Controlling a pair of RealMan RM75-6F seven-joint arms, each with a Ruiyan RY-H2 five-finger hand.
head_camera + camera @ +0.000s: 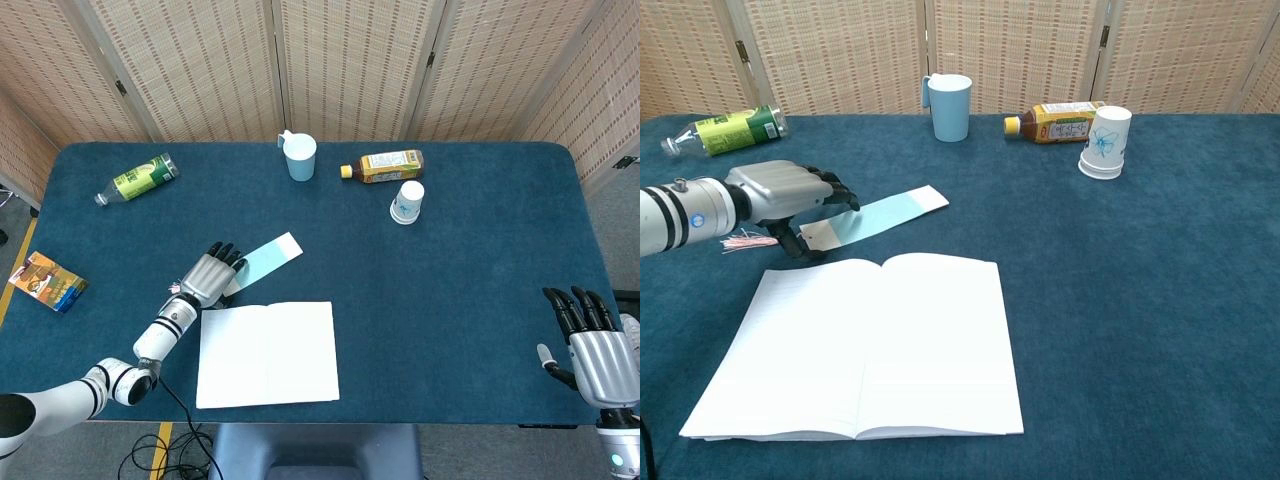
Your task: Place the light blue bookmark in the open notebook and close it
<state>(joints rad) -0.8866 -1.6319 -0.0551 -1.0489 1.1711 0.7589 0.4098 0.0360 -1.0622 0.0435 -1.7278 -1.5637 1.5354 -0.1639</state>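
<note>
Two hands of mine are in play. Far left, a snack packet point(47, 281) and a green bottle point(138, 178) lying on its side. Then my left hand point(780, 193), palm down and low over the table point(470, 270), fingers point(836, 190) loosely spread at the near-left end of the light blue bookmark point(883, 214); whether they touch it I cannot tell, and they grip nothing. Its pink tassel point(748, 241) trails beside my hand. Bookmark slants away to the far right, just beyond the open notebook point(868, 345), flat, pages up. Further back: blue mug point(299, 156), amber bottle point(384, 165), paper cup point(407, 202). Far right, near edge, my right hand point(594, 350), fingers apart, empty.
</note>
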